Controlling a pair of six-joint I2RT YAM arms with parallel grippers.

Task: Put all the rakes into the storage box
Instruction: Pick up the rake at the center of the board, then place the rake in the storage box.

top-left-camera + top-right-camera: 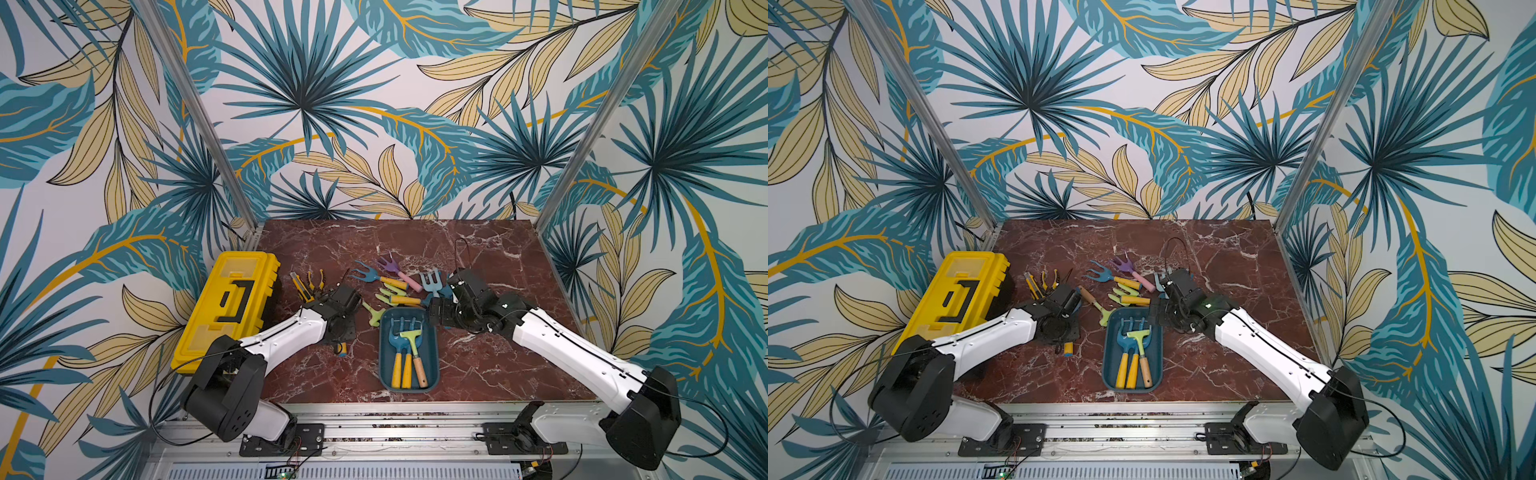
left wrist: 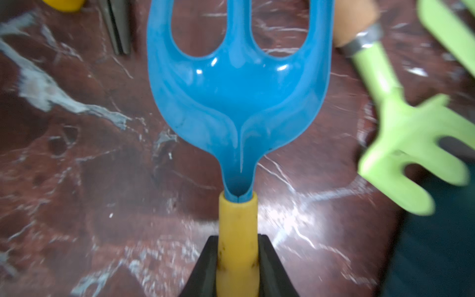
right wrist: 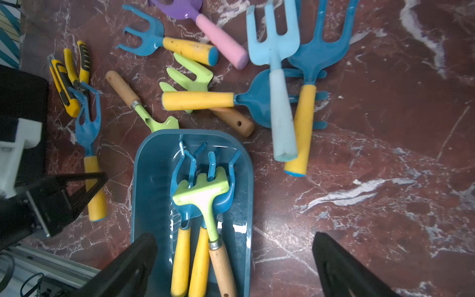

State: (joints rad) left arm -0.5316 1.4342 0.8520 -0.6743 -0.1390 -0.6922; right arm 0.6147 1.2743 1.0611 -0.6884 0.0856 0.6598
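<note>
- While its jaws clamp the yellow handle of a blue-headed rake (image 2: pixel 237 102), the left gripper (image 2: pixel 237 257) sits just left of the storage box (image 1: pixel 432 357) in both top views. Only the handle's end pokes out below the gripper there.
- Whether that rake rests on the marble table (image 1: pixel 478 365) or hangs clear of it, I cannot tell.
- The storage box lies at lower centre of the frame in both top views. It holds three rakes side by side: two blue ones with yellow handles and a green rake (image 3: pixel 200 192) with a wooden handle.
- The right gripper (image 3: pixel 234 237) stands spread wide and empty at the box's upper right corner in both top views.
- Loose rakes (image 1: pixel 395 286) lie piled just above the box.
- A yellow toolbox (image 1: pixel 232 307) sits at the table's left edge, with a utility knife (image 1: pixel 300 286) and pliers (image 1: pixel 316 280) just right of it.
</note>
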